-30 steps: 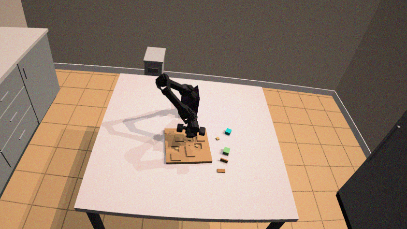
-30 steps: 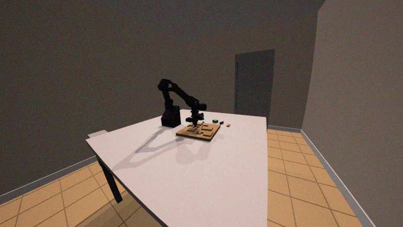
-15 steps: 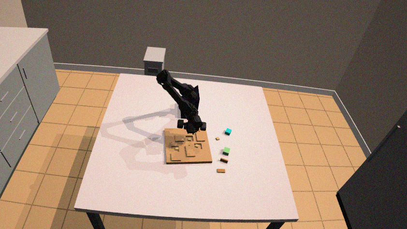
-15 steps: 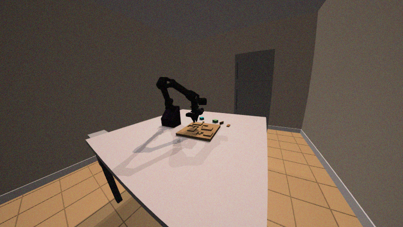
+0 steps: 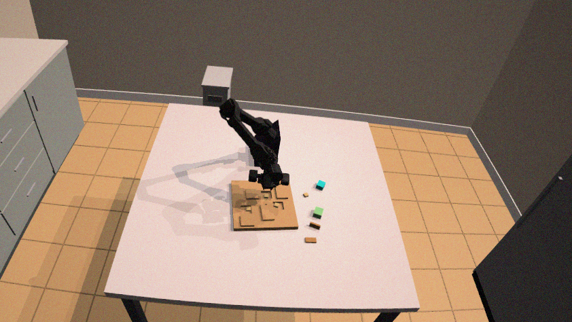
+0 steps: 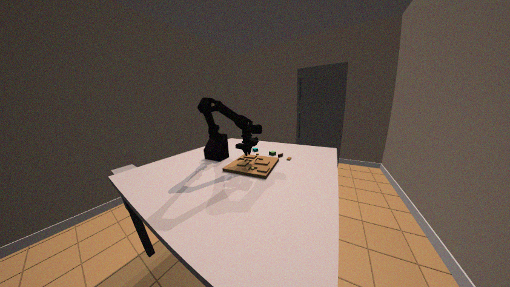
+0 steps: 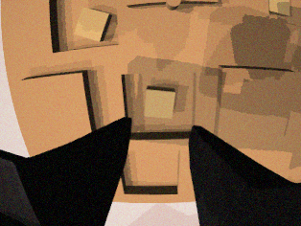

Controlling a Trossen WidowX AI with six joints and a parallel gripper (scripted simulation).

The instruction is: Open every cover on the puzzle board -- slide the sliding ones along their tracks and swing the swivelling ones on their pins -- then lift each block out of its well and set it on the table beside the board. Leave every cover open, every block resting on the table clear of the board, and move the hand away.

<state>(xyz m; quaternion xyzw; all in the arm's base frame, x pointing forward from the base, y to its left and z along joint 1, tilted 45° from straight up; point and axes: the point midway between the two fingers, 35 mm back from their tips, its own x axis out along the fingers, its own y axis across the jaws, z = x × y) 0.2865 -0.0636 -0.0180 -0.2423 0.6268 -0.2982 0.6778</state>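
The wooden puzzle board (image 5: 286,222) (image 6: 230,169) has raised wooden covers, among them a large one (image 5: 267,212) near its middle and one (image 5: 246,221) at the front left. Three small pale yellow blocks sit in open wells: the rear block (image 5: 265,195) (image 7: 159,104), the right block (image 5: 276,205) (image 7: 92,24) and the left block (image 5: 248,208) (image 7: 279,7). My gripper (image 5: 269,188) (image 6: 246,155) (image 7: 161,129) is partly open and empty over the board's rear edge, with the rear block just beyond its fingertips. A cyan block (image 5: 320,185) (image 6: 255,149) and a green block (image 5: 318,212) (image 6: 272,152) rest on the table.
Right of the board also lie a small yellow block (image 5: 306,194), a dark-sided brown block (image 5: 314,225) (image 6: 280,155) and a flat orange-brown block (image 5: 310,240) (image 6: 289,158). The arm's base stands behind the board on the white table (image 5: 180,259) (image 6: 285,214).
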